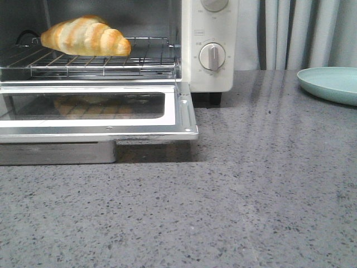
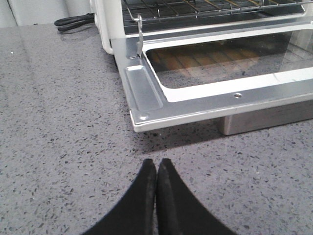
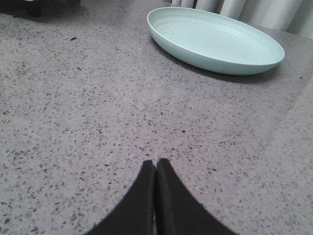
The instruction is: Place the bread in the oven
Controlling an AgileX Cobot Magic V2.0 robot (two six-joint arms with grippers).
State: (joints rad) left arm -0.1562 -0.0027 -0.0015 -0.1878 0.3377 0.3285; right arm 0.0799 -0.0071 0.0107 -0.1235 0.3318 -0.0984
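Bread (image 1: 85,36) on oven (image 1: 209,44) rack; hands (image 2: 156,169) closed, empty.

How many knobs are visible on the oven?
2: one knob on the oven right panel, another knob above it, cut by the frame. More may be hidden.

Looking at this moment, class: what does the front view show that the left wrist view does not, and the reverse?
Only the front view shows the bread on the wire rack, the knobs and the green plate. Only the left wrist view shows the left gripper, fingers together, and a black cable. Both show the oven with its door dropped open, and the grey countertop.
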